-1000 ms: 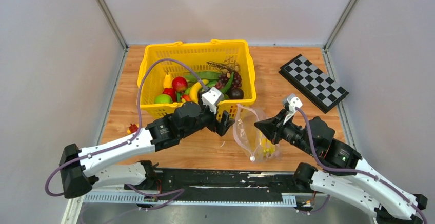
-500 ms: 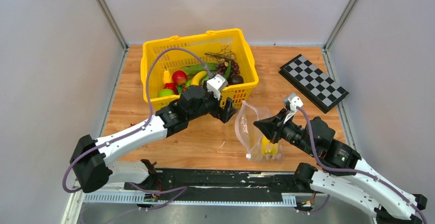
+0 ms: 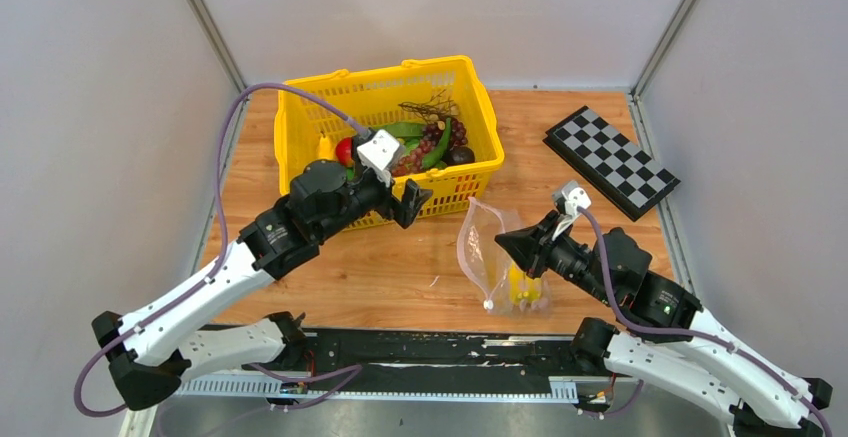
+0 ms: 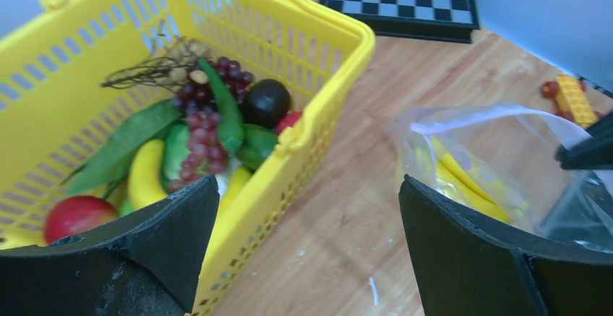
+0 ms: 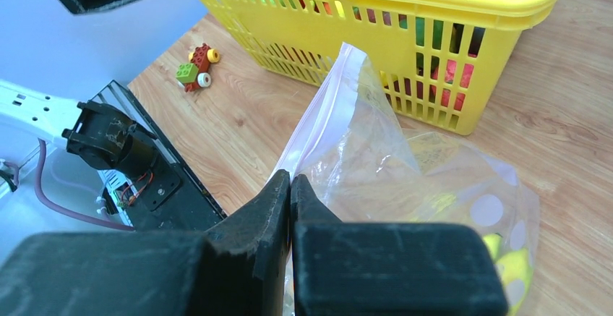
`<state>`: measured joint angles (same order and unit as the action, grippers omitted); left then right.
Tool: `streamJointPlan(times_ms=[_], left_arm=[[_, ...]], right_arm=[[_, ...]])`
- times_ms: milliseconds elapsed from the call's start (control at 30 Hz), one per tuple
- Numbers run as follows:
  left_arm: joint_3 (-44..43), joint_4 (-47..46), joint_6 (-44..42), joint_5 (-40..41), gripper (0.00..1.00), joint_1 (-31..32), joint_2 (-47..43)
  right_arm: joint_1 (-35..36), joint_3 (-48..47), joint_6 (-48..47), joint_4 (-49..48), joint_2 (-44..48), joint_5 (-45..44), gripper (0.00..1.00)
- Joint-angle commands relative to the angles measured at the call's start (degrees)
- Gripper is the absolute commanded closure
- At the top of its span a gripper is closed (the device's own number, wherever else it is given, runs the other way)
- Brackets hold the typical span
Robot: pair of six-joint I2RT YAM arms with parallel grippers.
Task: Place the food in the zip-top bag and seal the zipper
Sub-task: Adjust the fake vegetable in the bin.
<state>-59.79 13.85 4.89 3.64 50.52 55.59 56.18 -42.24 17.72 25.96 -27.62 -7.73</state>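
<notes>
The left gripper (image 3: 415, 204), wide open and empty, hangs at the near wall of the basket (image 3: 455, 187) with the food (image 3: 432, 142) just beyond, while the right gripper (image 3: 505, 247) pinches the edge of the bag (image 3: 478, 242).

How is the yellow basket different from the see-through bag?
The yellow basket is stiff and slotted; the bag is clear and crinkly. The basket holds many fruits and vegetables; the bag shows only yellow pieces inside. The basket stands by itself; the right gripper pinches the bag's edge. Both hold toy food.
</notes>
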Motion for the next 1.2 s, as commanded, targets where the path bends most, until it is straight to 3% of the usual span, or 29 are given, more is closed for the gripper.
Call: streamJointPlan(times_ms=[0, 167, 333, 467, 533, 600, 767, 900, 1167], left_arm=[[-5.5, 3.3, -7.4, 8.5, 0.00, -1.0, 2.3], [-13.8, 5.1, -10.5, 8.8, 0.00, -8.6, 12.4], [-20.6, 7.0, -13.0, -0.7, 0.00, -21.3, 22.9], [-22.4, 7.0, -18.9, -17.2, 0.00, -30.8, 30.5], [-24.3, 7.8, -19.9, -16.8, 0.00, -33.5, 34.7], [-28.1, 13.1, -24.0, -15.9, 0.00, -34.1, 38.7], [-30.2, 10.4, -28.0, -15.7, 0.00, -34.7, 46.5], [-35.8, 15.7, -30.7, -14.4, 0.00, -34.8, 53.2], [-35.9, 8.1, -33.2, -9.4, 0.00, -34.8, 57.9]], right_arm=[[0.2, -0.5, -0.1, -2.7, 0.1, 1.2, 0.96], [0.2, -0.1, 0.1, -2.8, 0.5, 1.0, 0.96], [0.2, -0.6, -0.1, -2.2, 0.8, 1.3, 0.96], [0.2, -0.4, -0.1, -1.9, 1.5, 1.3, 0.96], [0.2, 0.0, -0.1, -1.9, 1.8, 1.4, 0.96], [0.2, 0.1, -0.2, -1.6, 2.1, 1.3, 0.96], [0.2, 0.4, -0.9, -1.2, 2.2, 0.9, 0.95], [0.2, -0.4, -1.7, -0.1, 1.5, 0.8, 0.95], [0.2, -0.5, -3.1, 0.1, 0.3, 0.6, 0.95]])
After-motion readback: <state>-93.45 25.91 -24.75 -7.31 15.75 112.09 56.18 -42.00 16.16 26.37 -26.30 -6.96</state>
